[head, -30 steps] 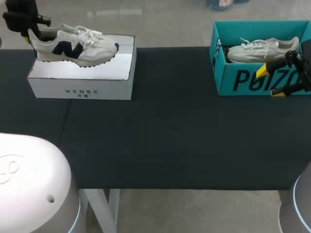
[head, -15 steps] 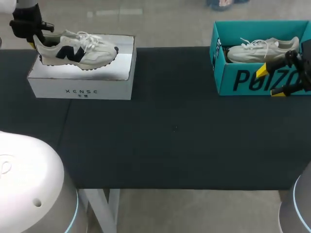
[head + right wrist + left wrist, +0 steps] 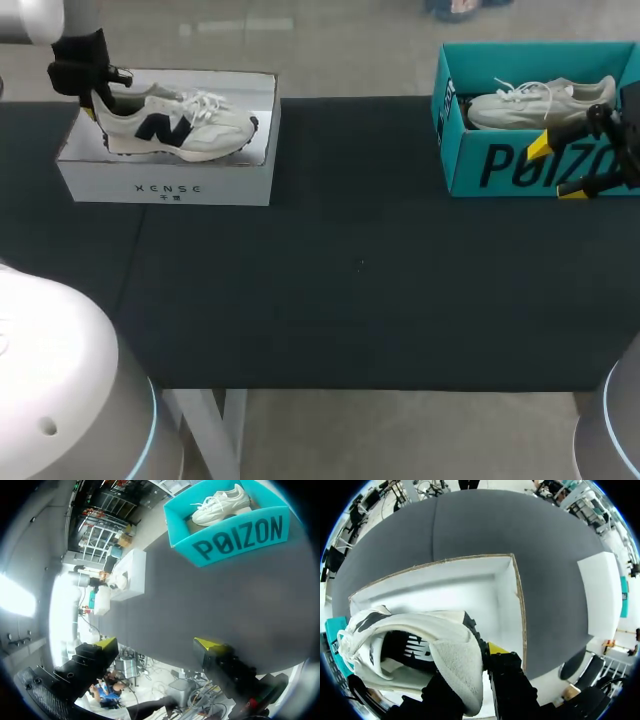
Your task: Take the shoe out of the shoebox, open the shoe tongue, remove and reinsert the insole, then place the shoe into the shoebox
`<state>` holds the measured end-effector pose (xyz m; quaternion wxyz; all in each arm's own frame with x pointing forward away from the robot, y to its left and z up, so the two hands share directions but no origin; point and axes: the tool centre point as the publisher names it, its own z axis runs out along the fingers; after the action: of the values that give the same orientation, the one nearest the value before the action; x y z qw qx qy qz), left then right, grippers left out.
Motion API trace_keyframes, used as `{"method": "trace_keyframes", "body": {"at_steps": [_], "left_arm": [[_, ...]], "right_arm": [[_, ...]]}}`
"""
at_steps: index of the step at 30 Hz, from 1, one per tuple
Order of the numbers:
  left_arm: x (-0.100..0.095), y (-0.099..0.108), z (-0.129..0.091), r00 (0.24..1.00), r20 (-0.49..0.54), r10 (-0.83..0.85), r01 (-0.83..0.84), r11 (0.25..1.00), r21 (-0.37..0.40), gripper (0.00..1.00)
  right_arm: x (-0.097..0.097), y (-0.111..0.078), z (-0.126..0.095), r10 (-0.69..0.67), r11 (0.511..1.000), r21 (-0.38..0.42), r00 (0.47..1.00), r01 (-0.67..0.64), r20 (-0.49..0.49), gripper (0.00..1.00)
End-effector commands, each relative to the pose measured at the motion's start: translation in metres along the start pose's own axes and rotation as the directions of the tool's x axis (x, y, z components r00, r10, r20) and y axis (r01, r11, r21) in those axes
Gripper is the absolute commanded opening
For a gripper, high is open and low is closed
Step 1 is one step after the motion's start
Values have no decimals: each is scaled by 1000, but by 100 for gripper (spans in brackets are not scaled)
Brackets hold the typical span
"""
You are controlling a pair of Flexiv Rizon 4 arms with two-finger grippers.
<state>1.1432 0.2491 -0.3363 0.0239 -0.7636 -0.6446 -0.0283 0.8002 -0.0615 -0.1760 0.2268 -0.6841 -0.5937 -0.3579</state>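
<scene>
White shoe (image 3: 180, 125) lies along shoebox (image 3: 165, 186); toe points right.

head overlooks table (image 3: 350, 300) from above; wrist cameras share it, closer.

Robot lab: black-draped test table (image 3: 360, 300), white arm base (image 3: 60, 370)

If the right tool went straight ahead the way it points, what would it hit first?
The right tool would probably meet the dark table top, short of the teal shoebox; depth is unclear.
</scene>
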Motion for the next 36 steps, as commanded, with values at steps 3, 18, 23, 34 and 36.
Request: {"method": "trace_keyframes", "body": {"at_steps": [3, 18, 23, 34, 36], "left_arm": [[-5, -5, 16, 1000, -4, 20, -20, 1000, 23, 0], [-19, -28, 41, 1000, 12, -8, 7, 997, 75, 0], [-13, -31, 44, 1000, -1, -27, 27, 996, 88, 0], [-6, -36, 49, 999, -33, -27, 30, 994, 106, 0], [-8, -36, 51, 999, -37, -25, 29, 993, 114, 0]], "right_arm": [[0, 0, 0, 2, 1000, 0, 1000, -2, 3, 100], [0, 0, 0, 2, 1000, 0, 1000, -2, 3, 100], [0, 0, 0, 2, 1000, 0, 1000, -2, 3, 100], [0, 0, 0, 2, 1000, 0, 1000, -2, 3, 100], [0, 0, 0, 2, 1000, 0, 1000, -2, 3, 100]]}}
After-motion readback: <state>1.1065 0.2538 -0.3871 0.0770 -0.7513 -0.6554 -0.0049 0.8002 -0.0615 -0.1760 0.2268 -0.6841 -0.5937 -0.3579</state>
